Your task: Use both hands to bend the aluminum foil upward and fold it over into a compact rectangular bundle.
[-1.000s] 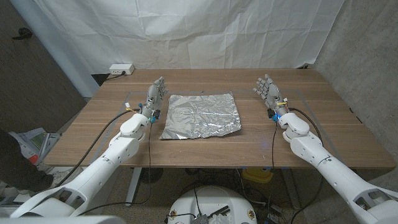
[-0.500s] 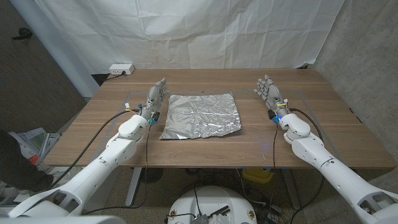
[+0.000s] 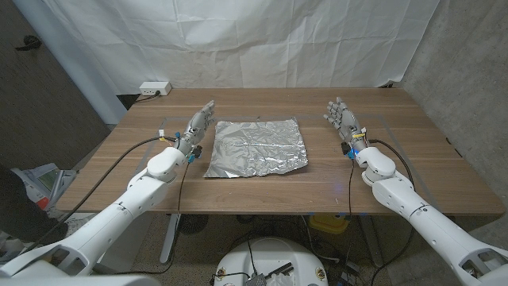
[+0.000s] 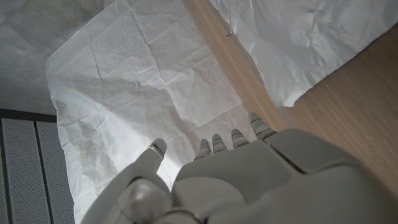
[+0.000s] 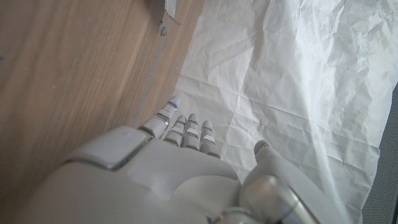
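Foil flat mid-surface; left robot hand and right robot hand open, empty. Slide fingertips under opposite edges together.

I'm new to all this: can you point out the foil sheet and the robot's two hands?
aluminum foil (image 3: 255,148), head view, middle of the sheet.
left hand (image 3: 198,123), head view, middle of the hand.
right hand (image 3: 342,117), head view, middle of the hand.
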### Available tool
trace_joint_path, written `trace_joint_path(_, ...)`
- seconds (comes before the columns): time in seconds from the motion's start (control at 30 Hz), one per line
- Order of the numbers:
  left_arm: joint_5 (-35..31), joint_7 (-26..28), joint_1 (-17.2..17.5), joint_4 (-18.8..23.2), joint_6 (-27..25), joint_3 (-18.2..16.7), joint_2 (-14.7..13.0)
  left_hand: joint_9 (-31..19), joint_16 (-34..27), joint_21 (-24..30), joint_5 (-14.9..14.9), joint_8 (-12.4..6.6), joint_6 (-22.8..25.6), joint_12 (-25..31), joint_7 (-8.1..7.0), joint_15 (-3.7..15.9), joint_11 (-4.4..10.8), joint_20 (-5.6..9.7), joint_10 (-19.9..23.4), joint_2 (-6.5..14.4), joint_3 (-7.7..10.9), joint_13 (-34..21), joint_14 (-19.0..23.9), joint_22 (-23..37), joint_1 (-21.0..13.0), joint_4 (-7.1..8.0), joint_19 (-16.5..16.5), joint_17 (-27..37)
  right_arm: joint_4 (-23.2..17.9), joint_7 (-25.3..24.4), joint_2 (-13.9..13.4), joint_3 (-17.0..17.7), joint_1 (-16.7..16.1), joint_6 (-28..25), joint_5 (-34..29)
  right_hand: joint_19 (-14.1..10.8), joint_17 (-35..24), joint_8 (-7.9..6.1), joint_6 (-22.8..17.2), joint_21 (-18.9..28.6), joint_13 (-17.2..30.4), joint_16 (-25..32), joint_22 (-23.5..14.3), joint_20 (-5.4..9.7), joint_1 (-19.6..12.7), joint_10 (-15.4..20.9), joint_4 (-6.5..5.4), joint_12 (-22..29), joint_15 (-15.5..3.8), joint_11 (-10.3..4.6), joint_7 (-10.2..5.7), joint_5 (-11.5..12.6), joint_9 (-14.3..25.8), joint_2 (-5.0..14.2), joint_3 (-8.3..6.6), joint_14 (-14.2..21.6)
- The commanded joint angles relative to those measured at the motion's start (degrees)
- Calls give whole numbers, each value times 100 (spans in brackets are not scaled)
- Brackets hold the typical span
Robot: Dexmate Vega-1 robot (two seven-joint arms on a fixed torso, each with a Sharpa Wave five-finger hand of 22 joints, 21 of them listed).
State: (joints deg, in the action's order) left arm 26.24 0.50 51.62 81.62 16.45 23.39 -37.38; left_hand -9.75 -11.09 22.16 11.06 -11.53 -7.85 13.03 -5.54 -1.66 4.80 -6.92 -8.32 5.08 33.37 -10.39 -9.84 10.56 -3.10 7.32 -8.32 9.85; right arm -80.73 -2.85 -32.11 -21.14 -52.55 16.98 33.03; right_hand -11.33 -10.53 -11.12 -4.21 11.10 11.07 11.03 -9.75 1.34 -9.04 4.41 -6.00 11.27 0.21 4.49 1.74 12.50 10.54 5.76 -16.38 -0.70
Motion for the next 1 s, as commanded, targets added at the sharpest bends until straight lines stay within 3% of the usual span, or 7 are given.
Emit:
trace_joint_path(0.03,-786,195,103,315,-5,130,-433,-25,0,-29,13,26,37,7,-21,30,6,44,51,109,23,-19,43,16,-73,-69,-17,9,-217,-277,-135,-44,-116,41,-389,-36,-9,-33,-57,47,13,19,-31,-49,-77,35,53,40,45,23,23,35,18,9,-32,26)
trace_joint_path(0.13,-986,207,103,375,-7,168,-530,-25,14,-41,13,27,67,1,-23,47,0,134,69,106,30,-19,41,16,-99,-97,-19,7,-321,-373,-197,-45,-184,19,-500,-37,-7,-33,-60,46,13,18,-30,-50,-92,45,68,43,42,27,22,36,18,9,-39,32)
trace_joint_path(0.5,-1793,387,84,605,-140,296,-823,-25,26,-68,13,32,108,-12,-39,60,24,150,85,104,40,-19,47,16,-134,-134,-39,6,-813,-814,-556,-37,-468,-177,-1120,-41,0,-41,-98,45,13,13,-30,-56,-142,61,121,46,46,28,34,37,18,-1,-57,44)
trace_joint_path(0.63,-2001,393,81,711,-210,336,-910,-26,28,-79,12,25,182,11,-62,149,151,158,200,101,47,-19,73,18,-161,-164,-21,6,-996,-891,-688,-5,-614,-243,-1245,-83,3,-43,-114,59,13,18,-30,-53,-173,82,155,52,49,26,41,37,18,-9,-68,71)
trace_joint_path(0.7,-2072,387,87,776,-256,346,-952,-26,27,-90,10,17,253,26,-80,168,36,181,287,97,51,-19,103,18,-183,-190,-9,5,-1109,-943,-775,12,-700,-303,-1330,-126,5,-47,-133,74,13,20,-31,-56,-193,90,177,54,48,31,56,36,19,-13,-75,89)
trace_joint_path(1.0,-2389,315,107,1052,-558,390,-1177,-26,27,-105,10,14,311,18,-76,178,-16,200,312,103,60,-18,133,19,-204,-213,-13,4,-1576,-1190,-1153,38,-1018,-640,-1847,-132,7,-56,-179,71,13,19,-33,-60,-230,134,228,65,67,46,75,28,19,-42,-80,112)
